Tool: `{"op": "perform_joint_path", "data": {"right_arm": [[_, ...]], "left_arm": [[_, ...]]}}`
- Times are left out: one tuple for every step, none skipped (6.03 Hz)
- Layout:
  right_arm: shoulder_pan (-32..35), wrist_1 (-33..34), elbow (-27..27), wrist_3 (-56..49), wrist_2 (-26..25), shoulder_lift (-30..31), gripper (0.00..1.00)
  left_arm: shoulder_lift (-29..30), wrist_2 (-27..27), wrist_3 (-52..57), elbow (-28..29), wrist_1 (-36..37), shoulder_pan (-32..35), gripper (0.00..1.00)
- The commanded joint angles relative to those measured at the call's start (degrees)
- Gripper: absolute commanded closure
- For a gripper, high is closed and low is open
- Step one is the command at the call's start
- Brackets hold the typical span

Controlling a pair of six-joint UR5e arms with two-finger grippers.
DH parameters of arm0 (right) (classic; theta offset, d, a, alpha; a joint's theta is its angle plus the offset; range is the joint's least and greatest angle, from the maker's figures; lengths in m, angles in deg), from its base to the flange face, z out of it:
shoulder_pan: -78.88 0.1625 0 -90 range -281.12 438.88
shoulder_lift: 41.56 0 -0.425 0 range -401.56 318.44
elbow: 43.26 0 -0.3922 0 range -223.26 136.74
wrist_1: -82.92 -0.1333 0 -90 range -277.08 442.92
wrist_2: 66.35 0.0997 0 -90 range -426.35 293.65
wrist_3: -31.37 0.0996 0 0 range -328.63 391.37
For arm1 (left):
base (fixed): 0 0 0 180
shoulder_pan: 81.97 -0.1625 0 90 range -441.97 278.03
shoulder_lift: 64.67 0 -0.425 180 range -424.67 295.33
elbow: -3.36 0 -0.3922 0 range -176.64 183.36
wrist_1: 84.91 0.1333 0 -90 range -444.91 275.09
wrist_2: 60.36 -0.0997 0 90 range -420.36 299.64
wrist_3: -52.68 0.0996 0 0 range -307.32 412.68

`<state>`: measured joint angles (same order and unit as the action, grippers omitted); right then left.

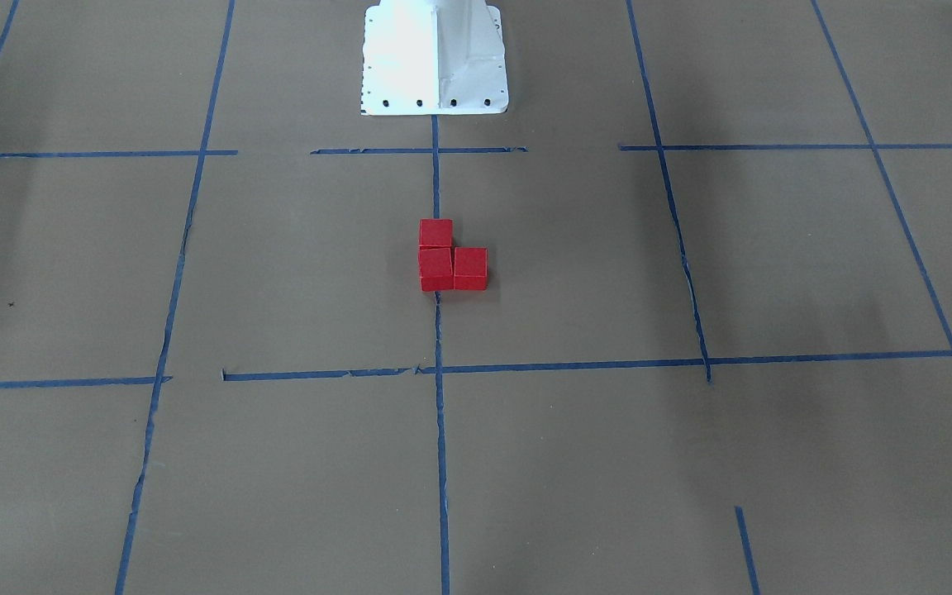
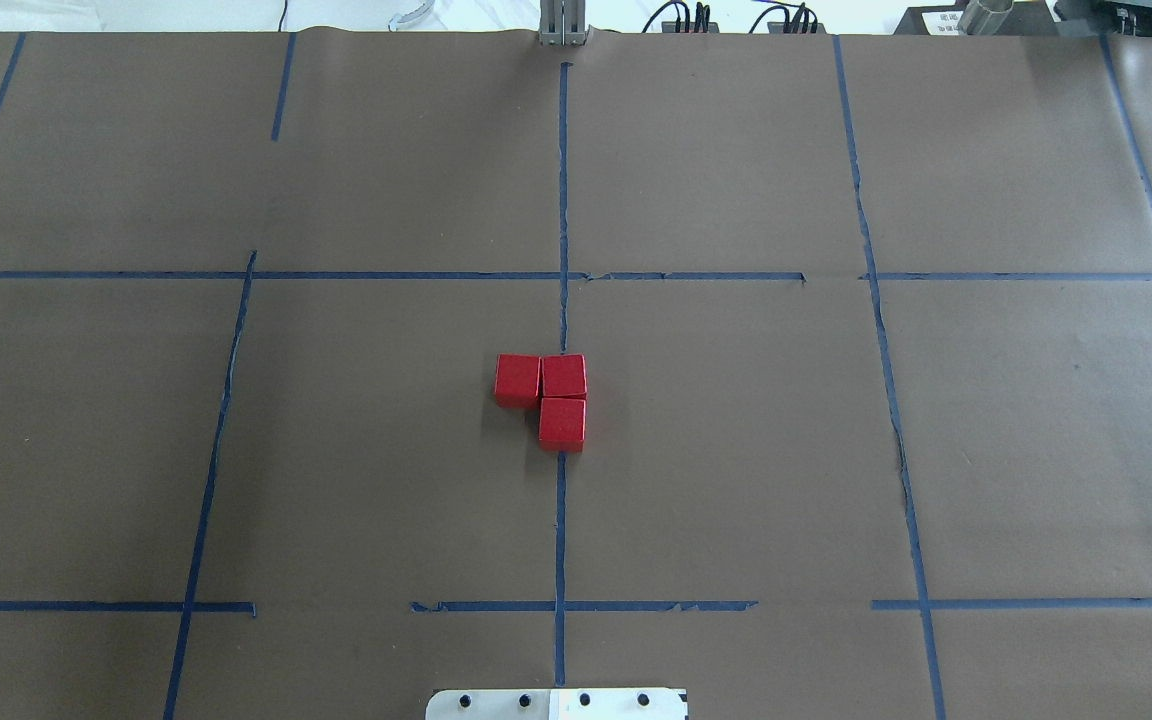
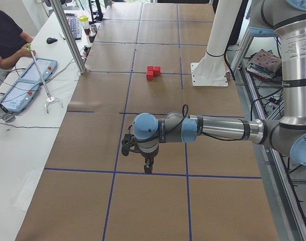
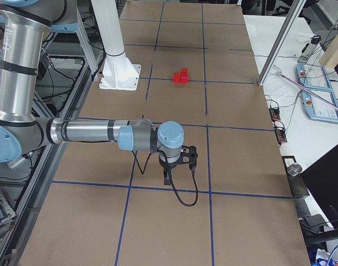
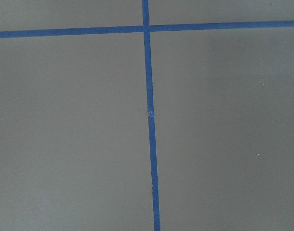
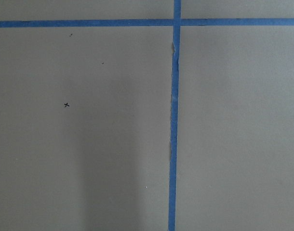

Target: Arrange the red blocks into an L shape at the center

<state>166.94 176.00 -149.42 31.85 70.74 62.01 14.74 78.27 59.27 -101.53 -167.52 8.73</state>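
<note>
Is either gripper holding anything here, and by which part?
No block is held: all three red blocks sit together at the center, while the left gripper and right gripper hang over paper far off.

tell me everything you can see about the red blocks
The red blocks are three small, plain, matte bright-red cubes. They lie flat in one layer on the brown paper, set face to face in an L at the middle of the table. Two sit on the central blue tape line, one behind the other. The third adjoins the farther one on the robot's left side. Only the paper and tape touch them.
</note>
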Motion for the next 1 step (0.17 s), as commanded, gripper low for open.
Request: {"op": "perform_joint_path", "data": {"right_arm": [[0.0, -0.09, 1.47, -0.04, -0.07, -0.47, 0.0]], "left_arm": [[-0.04, 0.05, 0.0, -0.49, 0.08, 0.0, 0.0]]}}
